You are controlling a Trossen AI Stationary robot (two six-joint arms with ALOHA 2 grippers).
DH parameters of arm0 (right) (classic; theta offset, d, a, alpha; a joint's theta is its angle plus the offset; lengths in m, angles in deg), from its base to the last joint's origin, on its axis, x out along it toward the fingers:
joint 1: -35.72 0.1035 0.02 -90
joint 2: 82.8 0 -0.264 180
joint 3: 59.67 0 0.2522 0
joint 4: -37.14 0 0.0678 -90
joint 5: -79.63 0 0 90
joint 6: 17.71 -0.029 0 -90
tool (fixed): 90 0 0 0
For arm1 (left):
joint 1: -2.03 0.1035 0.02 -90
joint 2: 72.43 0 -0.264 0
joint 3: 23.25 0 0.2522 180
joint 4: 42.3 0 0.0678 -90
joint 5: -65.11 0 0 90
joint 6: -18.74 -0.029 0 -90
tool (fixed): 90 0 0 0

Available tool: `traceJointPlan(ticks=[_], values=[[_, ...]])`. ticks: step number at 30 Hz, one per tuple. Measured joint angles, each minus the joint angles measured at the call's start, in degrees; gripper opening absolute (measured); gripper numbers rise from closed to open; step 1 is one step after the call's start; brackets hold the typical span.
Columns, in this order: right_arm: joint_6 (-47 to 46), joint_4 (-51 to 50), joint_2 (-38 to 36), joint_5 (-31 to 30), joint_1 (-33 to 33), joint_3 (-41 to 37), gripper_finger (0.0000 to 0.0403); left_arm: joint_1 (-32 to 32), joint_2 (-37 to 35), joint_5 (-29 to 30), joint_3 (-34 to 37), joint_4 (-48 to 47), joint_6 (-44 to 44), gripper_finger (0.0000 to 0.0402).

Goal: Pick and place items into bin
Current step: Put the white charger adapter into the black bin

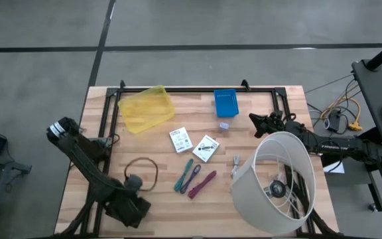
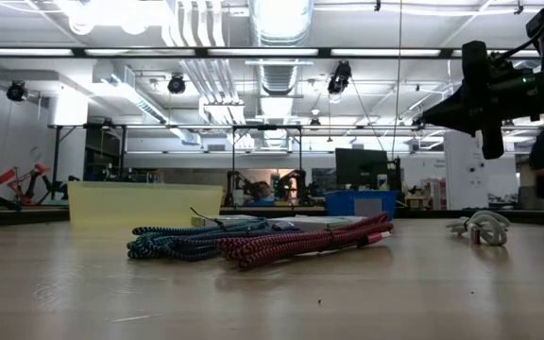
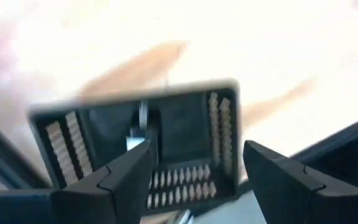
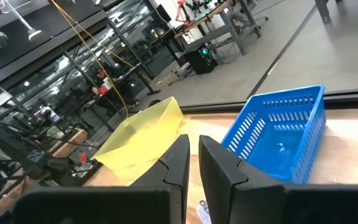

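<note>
Left end effector [image 3: 191, 180] fingers apart over black device [image 1: 126, 202], tabletop [image 1: 78, 166] front-left corner; right end effector [image 4: 192, 163] together near blue bin [image 1: 225, 102].

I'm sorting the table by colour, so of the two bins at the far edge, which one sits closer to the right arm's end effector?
The blue bin. It sits just left of the right end effector, while the yellow bin lies farther left.

The table [image 1: 270, 106] is pale matt wood; the blue bin [image 1: 225, 101] looks like slotted plastic; the slim bundled cables seem cloth-braided.
</note>
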Motion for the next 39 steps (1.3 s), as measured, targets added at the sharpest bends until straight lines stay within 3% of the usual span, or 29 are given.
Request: traceJointPlan(ticks=[3,10,13,17,21,25,31,35,39], values=[[2.36,0.07,-0.03,-0.03,0.0,0.0,0.0027,0.44,-3.76,14.02,0.18,-1.66,-1.79,0.0234],[4.14,3.27,-0.01,-0.07,0.0,0.0,0.0027,2.98,-11.17,56.26,1.85,-1.75,-12.47,0.0235],[6.88,6.29,-0.01,-0.09,0.0,0.0,0.0031,5.27,-13.47,65.93,1.91,-1.51,-20.28,0.0235],[8.42,8.3,-0.01,-0.09,0.0,0.0,0.0049,9.27,-17.11,63.07,1.92,-0.79,-28.26,0.0235],[8.25,8.28,-0.01,0.02,0.0,0.0,0.0079,13.24,-20.49,59.23,1.97,4.11,-41.7,0.0235],[8.48,8.11,0.11,0.01,0.0,0.53,0.0113,18.81,-23.86,54.72,2.0,15.77,-60.25,0.0235],[14.72,5.85,0.19,-0.03,0.0,4.58,0.0154,28.65,-25.22,40.19,2.34,33.96,-84.67,0.0235],[19.19,-1.25,0.19,-0.05,0.0,8.54,0.0166,33.95,-24.79,34.48,2.36,38.21,-91.02,0.0235],[21.05,-10.59,0.19,-0.02,-0.01,13.23,0.0169,37.04,-24.78,30.41,2.38,38.56,-91.76,0.0235]])
